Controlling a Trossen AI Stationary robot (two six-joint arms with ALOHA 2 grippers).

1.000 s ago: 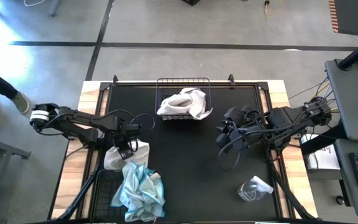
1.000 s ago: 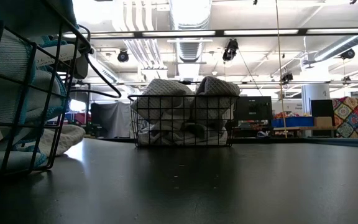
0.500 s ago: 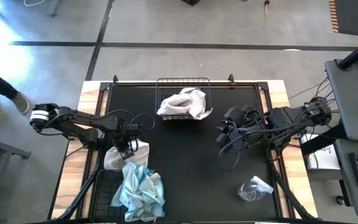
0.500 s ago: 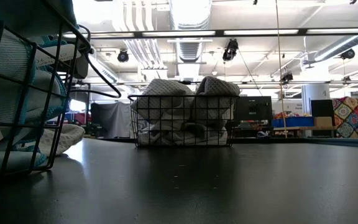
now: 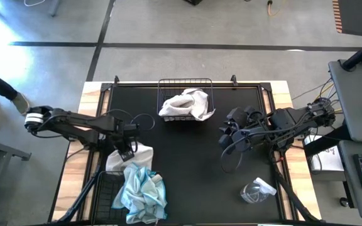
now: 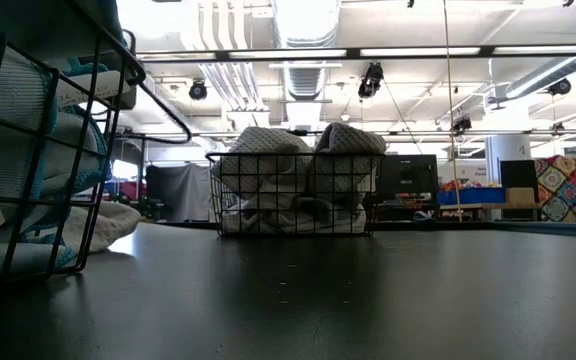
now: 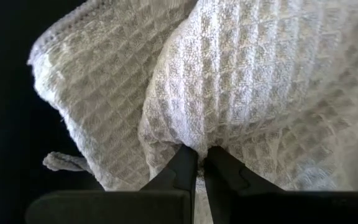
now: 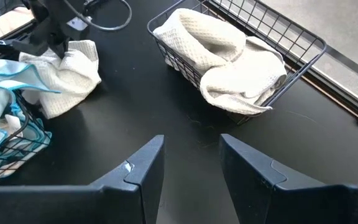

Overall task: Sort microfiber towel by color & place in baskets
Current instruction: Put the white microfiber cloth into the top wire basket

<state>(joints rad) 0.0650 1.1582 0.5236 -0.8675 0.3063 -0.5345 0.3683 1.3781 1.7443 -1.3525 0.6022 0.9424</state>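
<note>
Across the dark, smooth desk (image 6: 368, 300), a black wire-mesh basket (image 6: 293, 195) heaped with pale grey waffle-weave towels (image 6: 298, 150) stands mid-distance, while a second wire basket (image 6: 43, 140) holding light blue cloths (image 6: 8, 120) looms close at left.

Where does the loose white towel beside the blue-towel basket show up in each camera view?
High view: loose white towel, lower left.
Low view: pale heap at the left edge.
Left wrist view: fills the picture, pinched by the left tool.
Right wrist view: upper left.
Shared landmark: white-towel basket.
</note>
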